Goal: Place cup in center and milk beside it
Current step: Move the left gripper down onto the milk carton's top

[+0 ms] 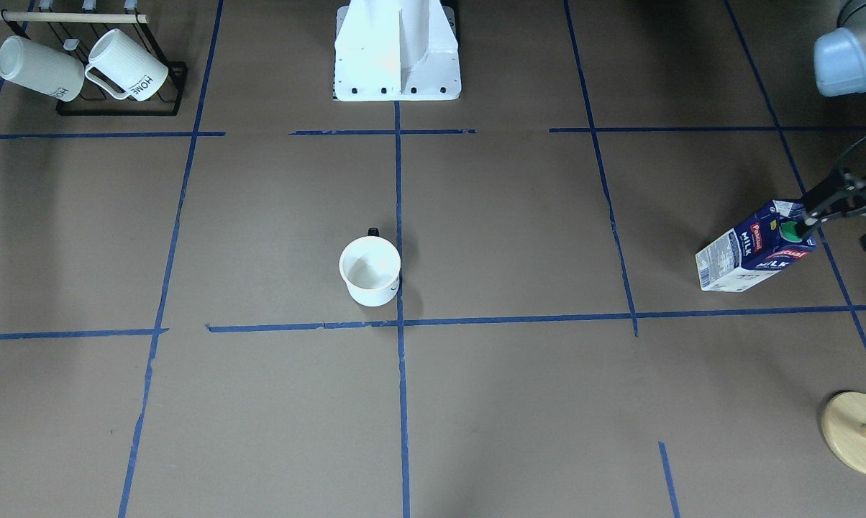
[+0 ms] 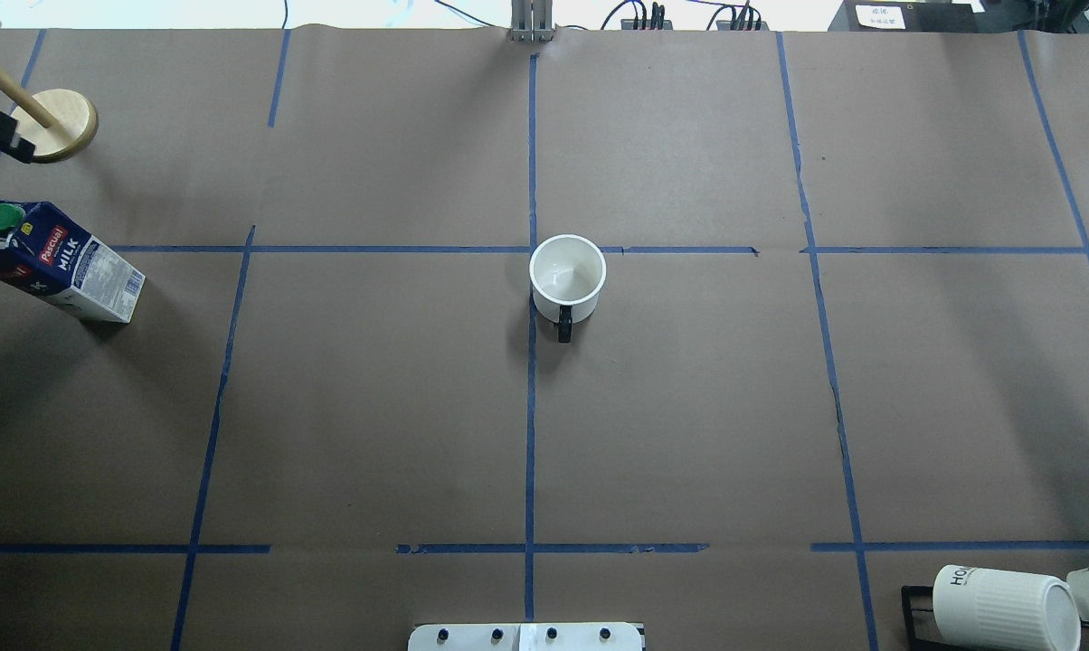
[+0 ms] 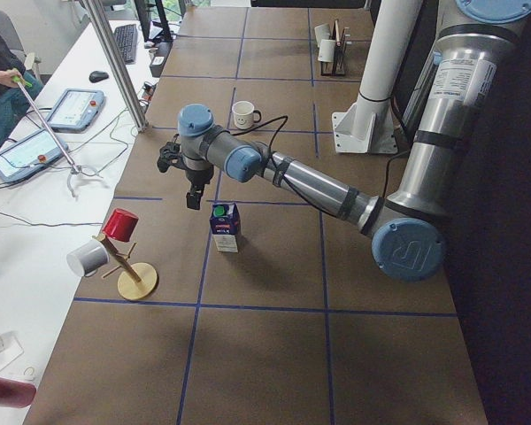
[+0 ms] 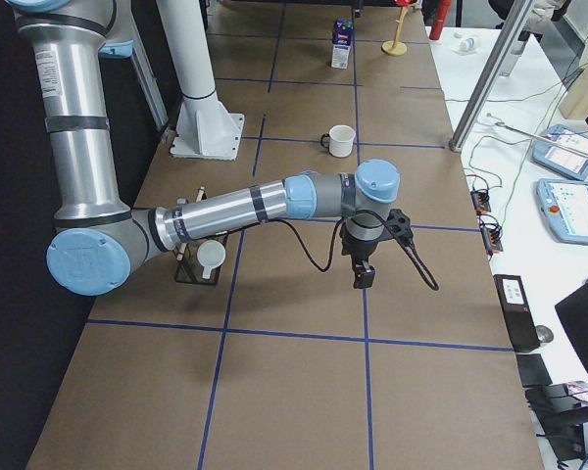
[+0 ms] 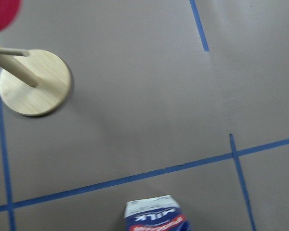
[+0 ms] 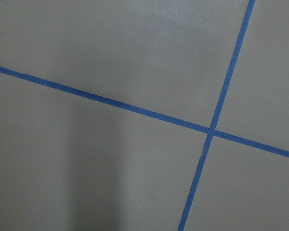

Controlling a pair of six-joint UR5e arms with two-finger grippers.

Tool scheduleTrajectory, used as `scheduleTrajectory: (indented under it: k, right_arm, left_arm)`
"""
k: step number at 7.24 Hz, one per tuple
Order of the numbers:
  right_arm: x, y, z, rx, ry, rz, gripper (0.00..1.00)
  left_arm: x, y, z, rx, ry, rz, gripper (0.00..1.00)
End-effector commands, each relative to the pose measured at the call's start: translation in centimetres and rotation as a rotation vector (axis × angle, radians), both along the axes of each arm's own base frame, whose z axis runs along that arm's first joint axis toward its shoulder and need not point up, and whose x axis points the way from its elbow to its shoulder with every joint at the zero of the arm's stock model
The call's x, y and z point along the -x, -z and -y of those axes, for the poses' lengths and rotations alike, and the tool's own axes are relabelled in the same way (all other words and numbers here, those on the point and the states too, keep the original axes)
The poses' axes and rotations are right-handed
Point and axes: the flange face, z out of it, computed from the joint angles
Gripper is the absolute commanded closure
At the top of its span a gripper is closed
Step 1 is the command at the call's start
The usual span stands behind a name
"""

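Observation:
The cup (image 1: 370, 272) stands upright right beside the center tape crossing (image 1: 400, 324), handle toward the robot; it also shows in the overhead view (image 2: 567, 278). The milk (image 1: 753, 248) stands upright far out on my left side, also in the overhead view (image 2: 56, 262) and at the bottom edge of the left wrist view (image 5: 156, 219). My left gripper (image 1: 839, 234) hovers above and just beyond the carton, fingers apart and empty. My right gripper (image 4: 361, 269) points down over bare table on my right side; I cannot tell if it is open or shut.
A black rack (image 1: 116, 108) with ribbed "HOME" mugs (image 2: 997, 606) sits at my near right corner. A wooden mug tree (image 1: 857, 432) with a red cup (image 3: 120, 224) stands beyond the milk. The robot's white base (image 1: 397, 50) is at the near table edge.

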Motion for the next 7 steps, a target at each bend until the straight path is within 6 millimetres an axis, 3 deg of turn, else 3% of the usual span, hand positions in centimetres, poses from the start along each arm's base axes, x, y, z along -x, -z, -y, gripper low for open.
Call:
scheduleTrajectory:
  k: [1,4,7]
  right_arm:
    - [0.0,-0.2,0.0,0.003,0.001,0.000,0.00]
    - [0.0,-0.5,-0.2,0.007,0.002,-0.001,0.00]
    - [0.0,-0.7,-0.3,0.011,0.002,-0.001,0.00]
  left_arm:
    - [-0.4,-1.5,-1.2,0.037,0.005,0.021,0.00]
    - [-0.3,-4.4,-2.7,0.081,-0.002,0.040,0.00]
    - [-1.7,-4.7,-3.2,0.087,-0.028,0.043,0.00]
